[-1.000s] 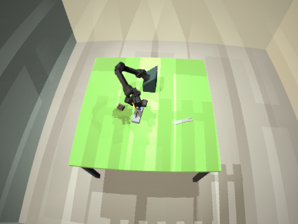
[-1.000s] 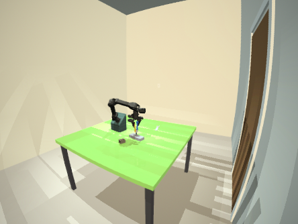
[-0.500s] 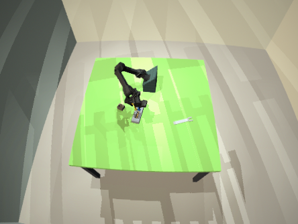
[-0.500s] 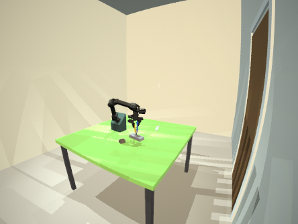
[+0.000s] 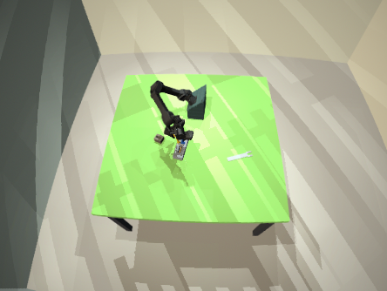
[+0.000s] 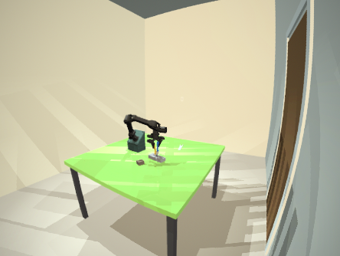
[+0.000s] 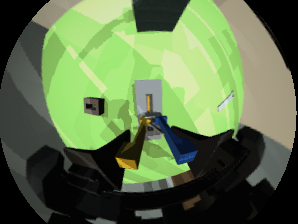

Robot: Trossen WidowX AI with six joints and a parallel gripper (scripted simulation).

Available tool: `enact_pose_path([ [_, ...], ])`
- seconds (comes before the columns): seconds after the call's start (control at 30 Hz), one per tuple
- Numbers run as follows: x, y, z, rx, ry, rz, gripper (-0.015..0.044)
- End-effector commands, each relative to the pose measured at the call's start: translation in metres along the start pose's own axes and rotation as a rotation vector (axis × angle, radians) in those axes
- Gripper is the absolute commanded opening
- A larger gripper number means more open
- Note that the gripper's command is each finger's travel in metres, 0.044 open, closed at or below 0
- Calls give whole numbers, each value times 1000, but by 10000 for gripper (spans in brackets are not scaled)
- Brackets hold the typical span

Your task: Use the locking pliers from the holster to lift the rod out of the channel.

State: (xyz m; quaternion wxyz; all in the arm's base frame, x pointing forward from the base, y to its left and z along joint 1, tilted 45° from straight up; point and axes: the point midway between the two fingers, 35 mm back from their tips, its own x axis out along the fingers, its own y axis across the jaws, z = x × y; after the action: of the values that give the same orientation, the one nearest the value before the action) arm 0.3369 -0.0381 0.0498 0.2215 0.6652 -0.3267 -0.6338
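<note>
Hand (image 5: 179, 136) (image 6: 156, 145) (image 7: 150, 129) gripping spread pliers (image 5: 183, 142) (image 6: 158, 147) (image 7: 173, 141) over channel block (image 5: 178, 157) (image 6: 161, 159) (image 7: 156, 88) below; jaw-lowering step apparently; next, confirm rod between jaws, squeeze.

green table (image 5: 244, 192) (image 6: 126, 180) (image 7: 65, 60), dark legs | cream walls (image 5: 218, 26) (image 6: 207, 69) | brown door (image 6: 285, 126) | slanting light bands
</note>
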Motion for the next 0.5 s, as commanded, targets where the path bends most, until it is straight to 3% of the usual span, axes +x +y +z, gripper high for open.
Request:
enact_pose_path([
  [0.0, 4, 0, 1, -7, 2, 4, 318],
  [0.47, 15, -1, 1, -7, 2, 4, 318],
])
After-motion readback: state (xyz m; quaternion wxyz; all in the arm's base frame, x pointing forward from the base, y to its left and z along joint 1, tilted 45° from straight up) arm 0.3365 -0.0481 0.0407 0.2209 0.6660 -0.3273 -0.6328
